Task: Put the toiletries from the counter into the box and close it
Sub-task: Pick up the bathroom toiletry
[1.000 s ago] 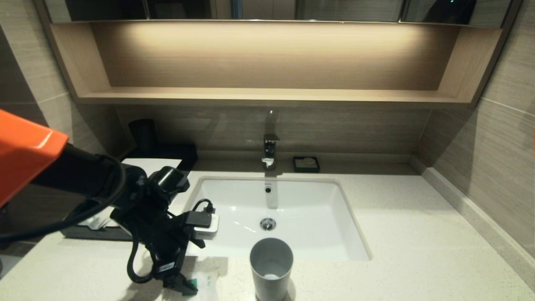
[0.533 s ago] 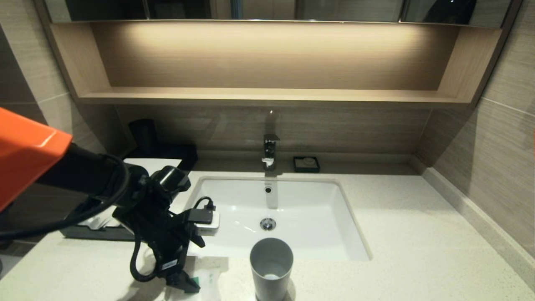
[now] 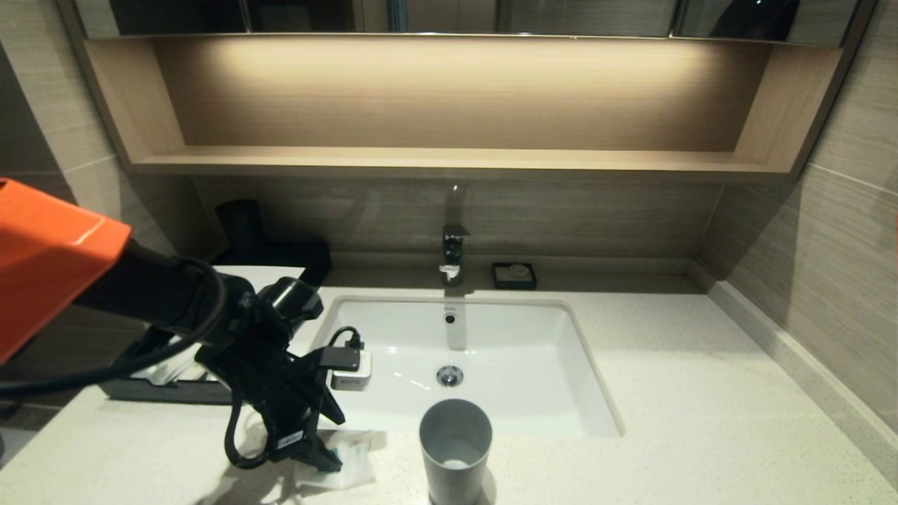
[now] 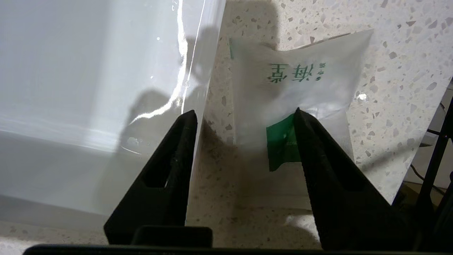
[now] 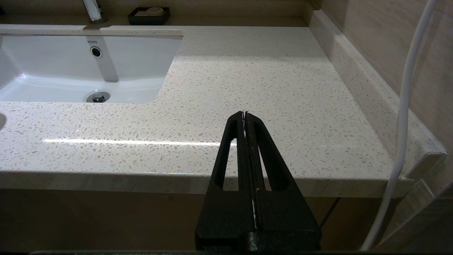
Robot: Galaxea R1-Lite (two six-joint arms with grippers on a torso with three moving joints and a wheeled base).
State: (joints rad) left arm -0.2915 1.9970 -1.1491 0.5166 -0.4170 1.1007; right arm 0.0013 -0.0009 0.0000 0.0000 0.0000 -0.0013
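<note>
The speckled counter (image 3: 666, 393) with its sunken white sink (image 3: 491, 344) fills the scene, a wooden shelf (image 3: 449, 158) above. The black box (image 3: 168, 389) sits far left, its drawer apparently pulled out, though the arm hides much of it. The step in hand is picking up: the left gripper (image 4: 244, 113) straddles a squarish packet (image 4: 304, 88) at the counter's near edge beside the grey cup (image 3: 454, 449), jaws partway open, one finger on its green label. Next comes closing firmly, then lifting. The right gripper (image 5: 245, 117) idles pressed together, right of the sink.

The premises are a bathroom. A white sunken sink (image 3: 463, 365) with a chrome tap (image 3: 452, 256) is set into a speckled stone tabletop (image 3: 701, 407). A soap dish (image 3: 514, 275) stands against tiled walls.
</note>
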